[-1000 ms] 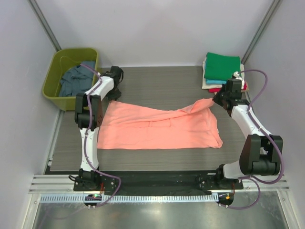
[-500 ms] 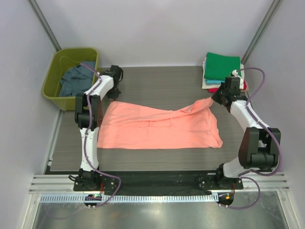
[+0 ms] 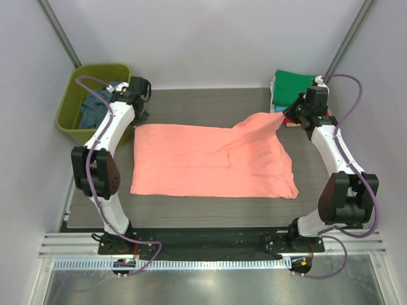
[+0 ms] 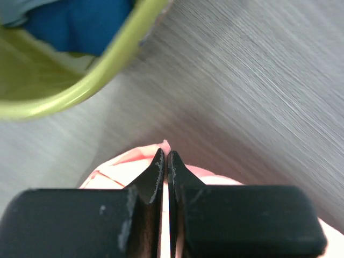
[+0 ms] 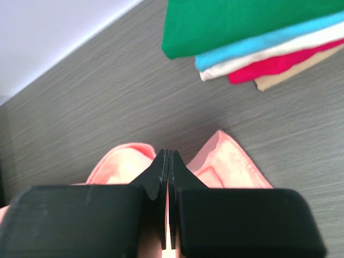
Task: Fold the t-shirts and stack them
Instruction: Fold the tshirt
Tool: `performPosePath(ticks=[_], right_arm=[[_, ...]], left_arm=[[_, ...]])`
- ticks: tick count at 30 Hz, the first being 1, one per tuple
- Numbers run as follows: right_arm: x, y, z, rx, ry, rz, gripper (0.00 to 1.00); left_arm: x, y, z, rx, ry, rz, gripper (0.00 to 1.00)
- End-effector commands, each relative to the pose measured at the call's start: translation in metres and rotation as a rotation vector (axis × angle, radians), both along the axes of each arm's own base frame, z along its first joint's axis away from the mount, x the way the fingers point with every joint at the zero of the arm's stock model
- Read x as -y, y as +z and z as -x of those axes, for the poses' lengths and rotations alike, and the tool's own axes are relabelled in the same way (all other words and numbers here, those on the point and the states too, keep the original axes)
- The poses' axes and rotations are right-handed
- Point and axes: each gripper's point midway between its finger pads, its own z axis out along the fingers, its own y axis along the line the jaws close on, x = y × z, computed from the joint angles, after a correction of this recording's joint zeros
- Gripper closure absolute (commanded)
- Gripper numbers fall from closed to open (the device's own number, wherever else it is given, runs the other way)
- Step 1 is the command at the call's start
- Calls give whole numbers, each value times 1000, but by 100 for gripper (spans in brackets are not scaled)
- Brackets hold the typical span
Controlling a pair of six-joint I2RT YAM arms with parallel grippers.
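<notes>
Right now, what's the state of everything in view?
salmon-pink t-shirt: spread on the table, far-right corner lifted.
left hand: shut on the shirt's far-left corner.
right hand: shut on the lifted corner.
folded stack: neat, green on top.
olive tub: upright, blue cloth inside.

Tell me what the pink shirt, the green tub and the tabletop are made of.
The salmon-pink t-shirt: soft matte cloth, it drapes and creases. The olive-green tub: likely plastic, smooth moulded rim. The tabletop: grey wood-grain streaks, probably laminate.

Text: none readable in any view
salmon-pink t-shirt (image 3: pixel 210 159): plain, no print
olive-green tub (image 3: pixel 62 118), 10 o'clock: no lettering
</notes>
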Motion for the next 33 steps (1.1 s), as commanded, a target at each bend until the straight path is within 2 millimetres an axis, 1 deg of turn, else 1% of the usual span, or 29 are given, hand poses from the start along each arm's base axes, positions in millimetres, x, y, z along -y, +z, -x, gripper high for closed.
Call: performPosePath(ticks=[1,2,3,4,5,7,9,10,11,12,13,14,15,16,17,18,19,20,21,22,23,24,26,27,28,29,30,31,33], right_arm=[[-7,19,17,45,32,-10,99],[-7,13,22,33,33,-11,99],[-8,13,24,34,36,-11,99],[-9,17,29,45,41,-11,99],[-10,14,33,38,43,-15,99],[-13,14,38,39,54,-24,99],[-14,17,48,44,54,-26,99],[-14,17,51,45,55,-28,99],[-15,13,57,35,53,-32,99],[-15,19,63,54,47,-34,99],[-14,19,67,54,40,-35,99],[-14,11,75,39,31,-42,99],[-13,16,82,58,21,-43,99],[-12,16,87,62,10,-42,99],[-12,4,95,41,0,-53,99],[-13,9,103,65,-2,-57,99],[-14,6,108,64,-7,-63,99],[-13,-8,116,38,-24,-77,99],[-13,-4,123,65,-35,-81,99],[-12,-20,131,35,-47,-87,99],[-10,-23,135,40,-65,-87,99],[-9,-26,140,40,-85,-104,99],[-7,-36,151,46,-117,-114,99],[-8,-39,155,47,-129,-138,99],[-3,-45,163,56,-171,-136,99],[2,-47,166,66,-207,-138,99],[4,-50,170,72,-247,-173,99],[5,-57,177,82,-269,-189,99],[13,-63,185,101,-346,-215,99]], left_arm=[[-11,16,13,62,46,-17,100],[-13,16,16,64,50,-19,100],[-13,16,19,65,51,-19,100],[-14,8,25,47,51,-24,100],[-16,12,28,61,54,-21,100],[-17,6,36,52,56,-23,100],[-19,10,41,67,58,-20,100],[-19,4,46,53,56,-23,100],[-19,3,49,54,54,-22,100],[-20,8,50,74,54,-17,100],[-20,3,56,61,53,-21,100],[-22,3,58,63,57,-24,100],[-24,3,63,64,58,-27,100],[-25,4,66,70,59,-31,100],[-26,4,69,72,62,-35,100],[-28,4,75,72,63,-38,100],[-30,3,79,71,66,-41,100],[-31,2,81,74,70,-41,100],[-33,-1,88,70,72,-40,100],[-34,-3,90,70,69,-38,100],[-33,-4,91,80,66,-31,100],[-34,-12,97,62,68,-33,100],[-34,-14,103,74,71,-22,100],[-34,-24,111,53,73,-21,100],[-35,-22,112,72,75,-18,99],[-37,-30,119,54,78,-25,99],[-38,-32,122,53,84,-31,99],[-39,-31,125,66,94,-28,98],[-42,-39,135,50,110,-35,96]])
